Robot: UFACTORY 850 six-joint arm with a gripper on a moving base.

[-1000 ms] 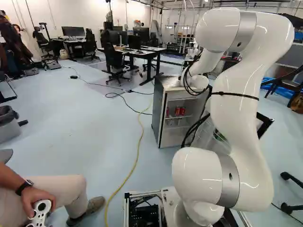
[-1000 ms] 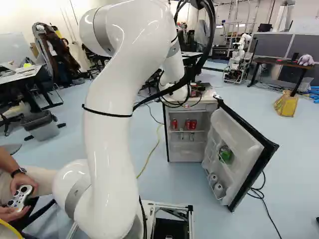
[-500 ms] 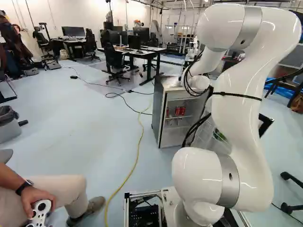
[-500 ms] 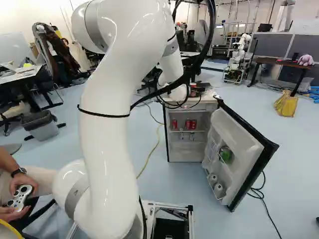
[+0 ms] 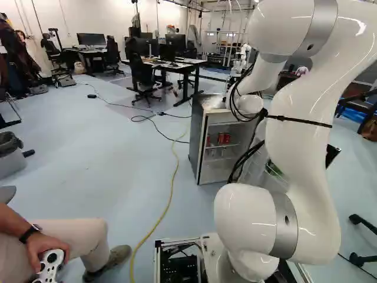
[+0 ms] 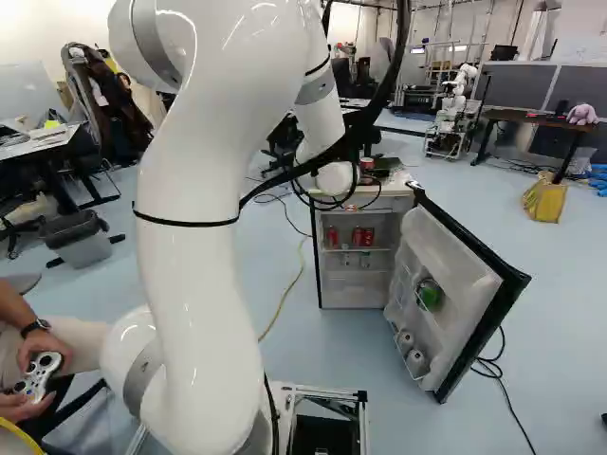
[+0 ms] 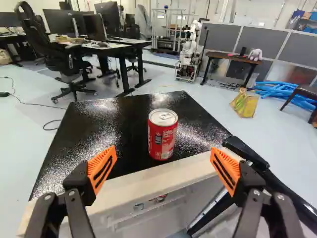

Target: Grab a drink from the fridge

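At twelve o'clock from the wide-spread jaws point(image 7: 163, 149), the red can point(image 7: 162, 135) atop the fridge point(image 7: 94, 126) looks stiff but slick, best gripped at mid-height.

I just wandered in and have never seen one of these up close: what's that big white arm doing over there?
The white arm seems to be fetching a drink. Its gripper is open, with a red can standing upright on top of the small fridge ahead of it, not yet gripped. The fridge door is open, and more red cans stand on a shelf inside.
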